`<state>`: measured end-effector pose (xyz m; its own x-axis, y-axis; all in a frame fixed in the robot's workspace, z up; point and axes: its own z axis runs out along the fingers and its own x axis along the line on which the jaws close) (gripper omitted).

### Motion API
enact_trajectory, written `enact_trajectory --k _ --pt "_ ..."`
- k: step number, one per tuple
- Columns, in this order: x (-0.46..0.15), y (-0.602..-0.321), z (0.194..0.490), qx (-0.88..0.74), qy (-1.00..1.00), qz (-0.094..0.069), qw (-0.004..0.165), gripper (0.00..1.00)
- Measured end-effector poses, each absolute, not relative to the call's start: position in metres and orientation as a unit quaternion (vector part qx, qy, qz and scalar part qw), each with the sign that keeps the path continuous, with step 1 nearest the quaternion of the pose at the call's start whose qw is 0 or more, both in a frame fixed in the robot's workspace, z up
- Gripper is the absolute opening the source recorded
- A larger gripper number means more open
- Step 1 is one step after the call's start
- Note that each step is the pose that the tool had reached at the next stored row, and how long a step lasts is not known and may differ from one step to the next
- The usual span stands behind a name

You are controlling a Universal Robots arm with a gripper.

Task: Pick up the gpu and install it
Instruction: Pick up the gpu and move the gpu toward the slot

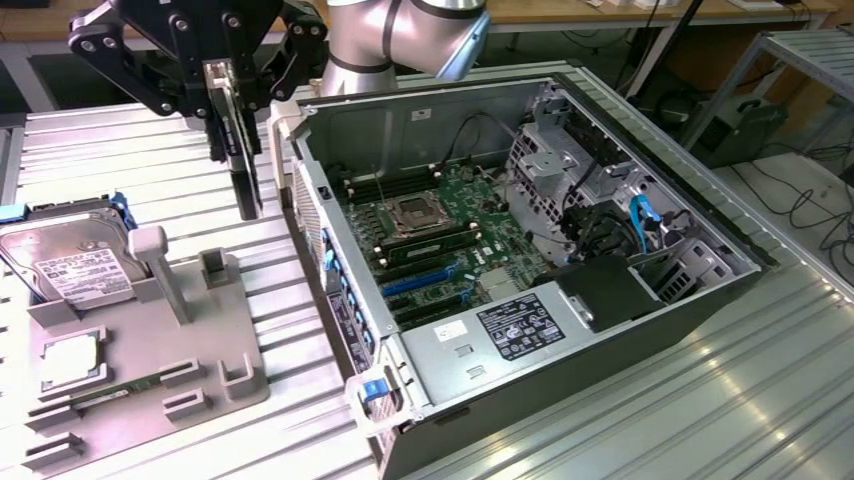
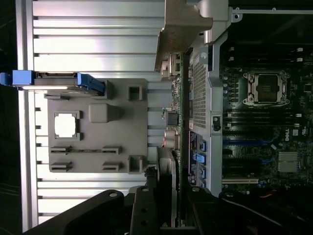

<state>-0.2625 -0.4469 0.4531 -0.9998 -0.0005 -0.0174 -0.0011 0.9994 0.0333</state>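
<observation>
So the gpu [image 1: 246, 170] is hanging upright and edge-on, pinched at its top end in the gripper [image 1: 232, 95], sitting between the grey parts holder [image 1: 200, 340] with the hard drive [image 1: 67, 262] and the open pc case [image 1: 400, 125], not in the motherboard [image 1: 447, 225] yet.

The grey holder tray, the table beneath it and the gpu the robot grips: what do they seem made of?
The grey holder tray: probably plastic, matte; even dull grey with blocky moulded shapes. The table: likely aluminium, brushed; ribbed slats throwing bright reflections. The gpu: dark stiff board, perhaps circuit-board laminate; seen edge-on, so uncertain.
</observation>
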Motion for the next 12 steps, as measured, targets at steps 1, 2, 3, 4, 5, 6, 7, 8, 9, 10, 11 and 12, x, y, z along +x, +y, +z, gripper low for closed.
enact_trajectory --k 1,2,3,4,5,6,7,8,9,10,11,12 --pt "-0.2616 -0.4469 0.4531 0.0 1.0 0.017 0.009 0.27" --pt "-0.2603 -0.4469 0.4531 0.0 1.0 0.017 0.009 0.27" --pt "-0.2593 -0.4469 0.4531 0.0 1.0 0.017 0.009 0.27" --pt "-0.2584 -0.4469 0.4531 0.0 1.0 0.017 0.009 0.27" --pt "-0.2575 -0.4469 0.453 0.0 1.0 0.017 0.009 0.27" --pt "-0.2566 -0.4469 0.4531 0.0 1.0 0.017 0.009 0.27" --pt "-0.2558 -0.4469 0.4531 0.0 1.0 0.017 0.009 0.27" --pt "-0.2549 -0.4469 0.4531 0.0 1.0 0.017 0.009 0.27" --pt "-0.2541 -0.4469 0.4531 0.0 1.0 0.017 0.009 0.27" --pt "-0.2532 -0.4469 0.4531 0.0 1.0 0.017 0.009 0.27" --pt "-0.2524 -0.4469 0.4531 0.0 1.0 0.017 0.009 0.27" --pt "-0.2516 -0.4469 0.4531 0.0 1.0 0.017 0.009 0.27"
